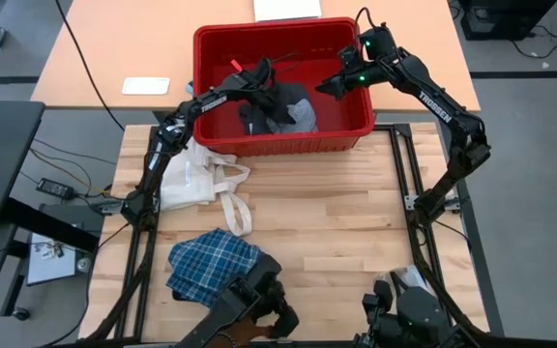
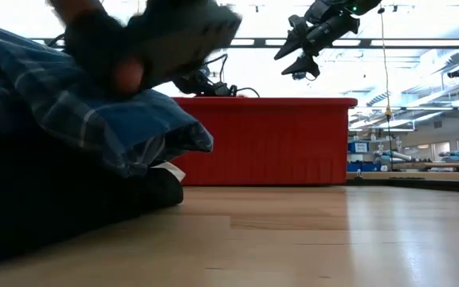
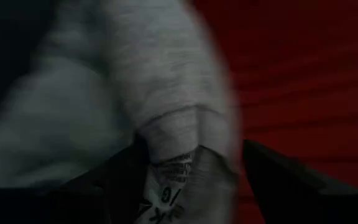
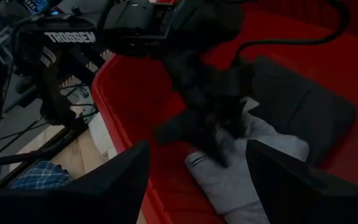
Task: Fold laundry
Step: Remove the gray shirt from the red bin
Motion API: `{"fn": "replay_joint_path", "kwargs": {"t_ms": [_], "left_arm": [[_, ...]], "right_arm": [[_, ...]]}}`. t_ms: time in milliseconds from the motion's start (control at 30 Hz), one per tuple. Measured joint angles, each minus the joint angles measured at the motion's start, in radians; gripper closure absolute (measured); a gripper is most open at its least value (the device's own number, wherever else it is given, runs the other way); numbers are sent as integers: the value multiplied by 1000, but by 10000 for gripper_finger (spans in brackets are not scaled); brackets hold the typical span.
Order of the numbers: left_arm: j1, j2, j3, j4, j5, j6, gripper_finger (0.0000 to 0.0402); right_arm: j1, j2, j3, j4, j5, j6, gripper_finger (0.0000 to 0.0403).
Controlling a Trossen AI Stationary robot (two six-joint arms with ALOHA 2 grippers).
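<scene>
A black to dark grey garment [image 1: 280, 108] with a lighter grey inner side [image 4: 241, 171] lies bunched in the red bin [image 1: 211, 58]. My left gripper [image 1: 271, 97] reaches down into the bin and is part open around this garment. My right gripper [image 1: 329, 87] hovers open above the bin's right half [image 2: 300, 49], touching nothing. The blue-and-white plaid shirt [image 1: 216, 263] lies folded on the table's near left part and fills the left of the low view [image 2: 94, 119]. My left gripper [image 4: 219, 134] has a bunched fold of the dark garment between its two part-open fingers, coming from above and slanting down into the bin. In its wrist view the grey inner cloth with a printed label [image 3: 173, 177] sits between the fingers. The rest of the garment lies in the bin.
A cream tote bag [image 1: 196, 179] with long straps lies on the table's left, just before the bin. The bin's red walls [image 2: 269, 139] stand at the far edge. Dark equipment [image 1: 259, 307] sits at the near edge. Bare wood [image 1: 346, 222] spans the middle and right.
</scene>
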Motion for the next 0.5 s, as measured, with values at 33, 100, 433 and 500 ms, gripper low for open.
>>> {"fn": "replay_joint_path", "kwargs": {"t_ms": [33, 100, 433, 500], "left_arm": [[0, 1, 0, -4, -81, 7, 147], [-5, 3, 0, -6, -191, 40, 156], [-48, -64, -2, 8, -229, 274, 179], [-46, -91, -2, 16, -266, 313, 181]], "right_arm": [[0, 0, 0, 0, -2, 0, 131], [0, 0, 0, 0, -10, 3, 131], [0, 0, 0, -1, -12, 8, 131], [0, 0, 0, -1, -11, 8, 131]]}}
